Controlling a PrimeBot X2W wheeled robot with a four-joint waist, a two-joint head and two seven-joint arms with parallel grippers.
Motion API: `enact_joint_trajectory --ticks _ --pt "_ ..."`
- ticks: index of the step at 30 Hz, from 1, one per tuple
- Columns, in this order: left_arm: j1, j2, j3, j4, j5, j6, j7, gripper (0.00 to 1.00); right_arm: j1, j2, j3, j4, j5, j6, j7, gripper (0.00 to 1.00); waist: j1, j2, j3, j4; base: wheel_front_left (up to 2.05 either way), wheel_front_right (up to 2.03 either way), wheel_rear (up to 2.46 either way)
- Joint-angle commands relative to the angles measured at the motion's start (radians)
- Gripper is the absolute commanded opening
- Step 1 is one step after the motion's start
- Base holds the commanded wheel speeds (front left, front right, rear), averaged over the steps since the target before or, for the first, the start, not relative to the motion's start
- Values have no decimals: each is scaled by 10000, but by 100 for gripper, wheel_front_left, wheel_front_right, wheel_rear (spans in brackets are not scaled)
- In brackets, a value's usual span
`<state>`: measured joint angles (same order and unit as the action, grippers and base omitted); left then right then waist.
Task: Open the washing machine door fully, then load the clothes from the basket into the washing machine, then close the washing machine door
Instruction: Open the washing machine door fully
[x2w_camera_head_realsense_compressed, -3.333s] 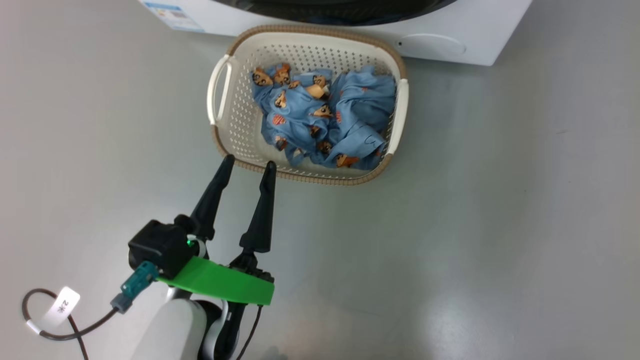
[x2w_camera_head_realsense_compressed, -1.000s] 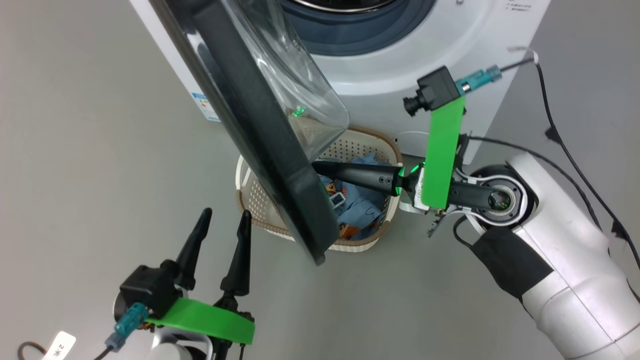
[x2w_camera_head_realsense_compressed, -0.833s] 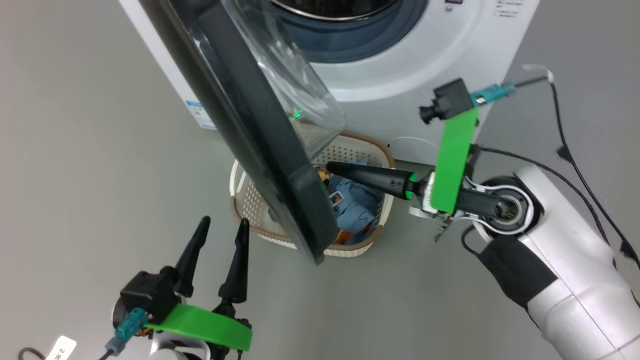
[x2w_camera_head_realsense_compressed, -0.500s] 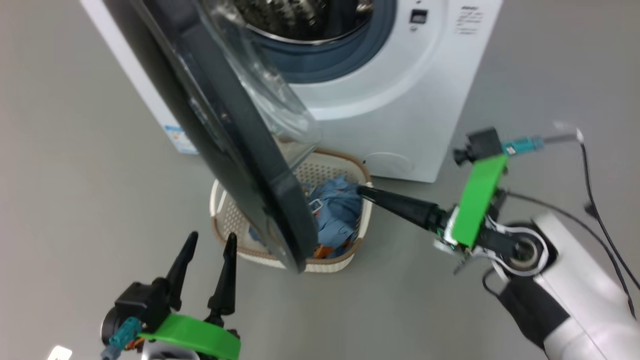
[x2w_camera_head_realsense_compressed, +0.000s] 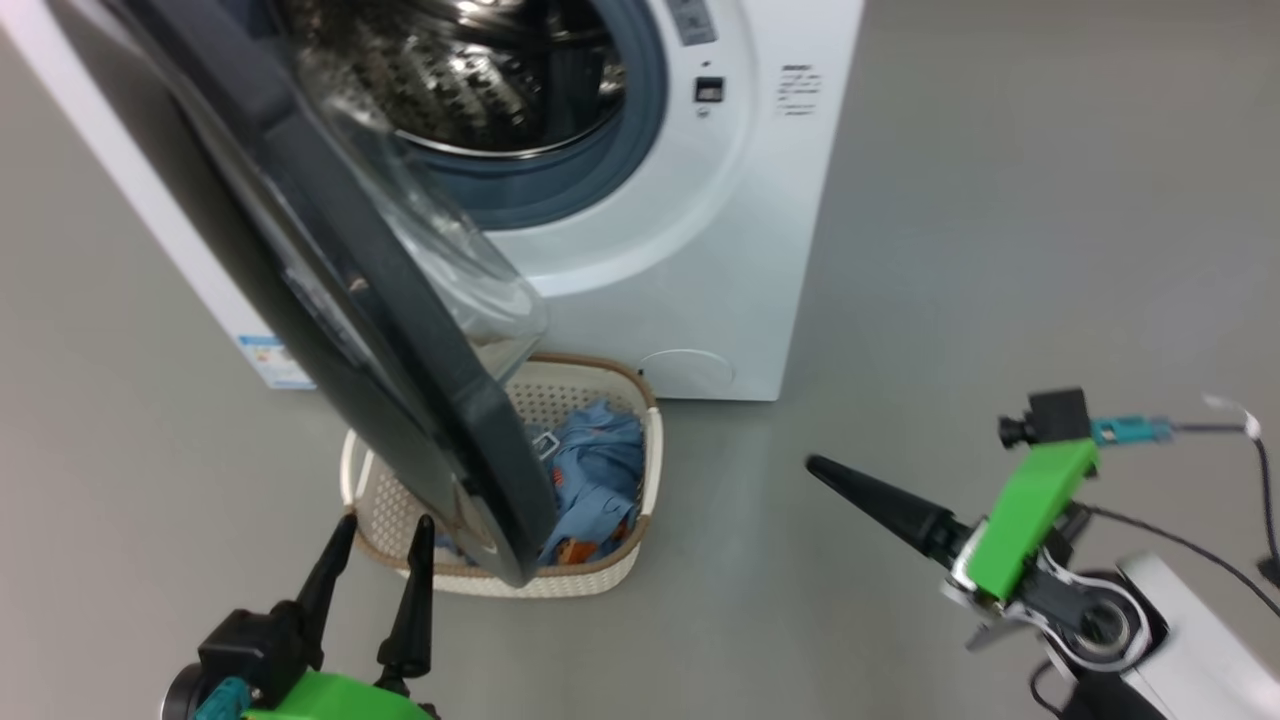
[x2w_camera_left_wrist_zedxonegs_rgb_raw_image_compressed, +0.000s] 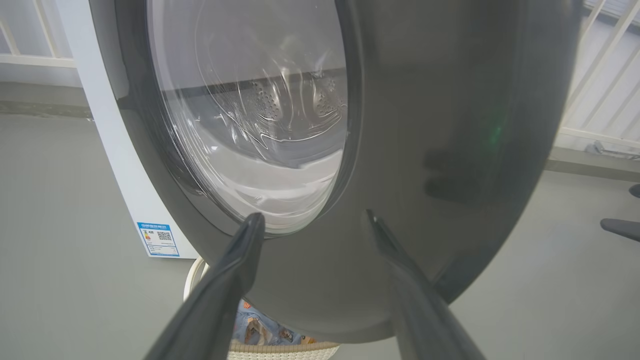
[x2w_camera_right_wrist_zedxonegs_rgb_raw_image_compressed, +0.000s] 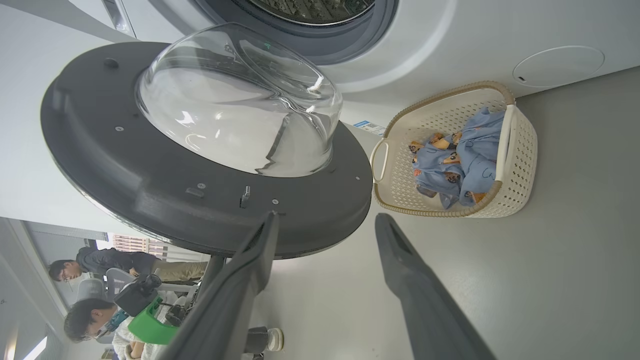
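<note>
Washing machine (x2w_camera_head_realsense_compressed: 700, 260): a white front-loader; its steel drum (x2w_camera_head_realsense_compressed: 470, 70) and grey-blue gasket (x2w_camera_head_realsense_compressed: 590, 170) are exposed.
Washing machine door (x2w_camera_head_realsense_compressed: 330, 280): stands partly open, with the glass bowl facing the drum and the lower rim hanging over the basket.
Basket (x2w_camera_head_realsense_compressed: 652, 440): on the grey floor (x2w_camera_head_realsense_compressed: 950, 250), just in front of the machine.
Clothes (x2w_camera_head_realsense_compressed: 595, 480): light blue with a bear print, heaped inside the basket.
Label sticker (x2w_camera_left_wrist_zedxonegs_rgb_raw_image_compressed: 158, 239): blue, on the machine's lower corner, with a QR code; the print is too small to read.
Printed lines (x2w_camera_head_realsense_compressed: 797, 90): grey text beside a small dark window, right of the opening; perhaps model details, but too blurred to read.
Left gripper (x2w_camera_head_realsense_compressed: 383, 522): fingers spread wide and holding nothing, low by the door's lower rim and pointing at its glossy outer face.
Right gripper (x2w_camera_head_realsense_compressed: 815, 466): fingers spread wide and empty, over bare floor to the right of the basket and apart from the door.
</note>
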<state>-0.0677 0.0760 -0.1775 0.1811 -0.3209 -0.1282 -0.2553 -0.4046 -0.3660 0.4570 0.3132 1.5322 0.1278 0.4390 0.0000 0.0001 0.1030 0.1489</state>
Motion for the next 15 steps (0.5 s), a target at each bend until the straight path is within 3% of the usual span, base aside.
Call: enact_joint_trajectory --ticks 1,8,15 --pt "-56 178 384 -255 19 -23 -65 100 188 -157 32 -285 -163 29 -177 100 0 -1 -230 -258 0 0 0" --pt "173 228 476 -360 46 -24 -65 100 1059 -765 109 -246 -515 29 -1217 100 0 -1 -336 -499 0 0 0" --pt "314 207 696 -409 64 -24 -65 100 1560 -1654 824 184 -1725 29 -2911 100 0 -1 -347 -646 0 0 0"
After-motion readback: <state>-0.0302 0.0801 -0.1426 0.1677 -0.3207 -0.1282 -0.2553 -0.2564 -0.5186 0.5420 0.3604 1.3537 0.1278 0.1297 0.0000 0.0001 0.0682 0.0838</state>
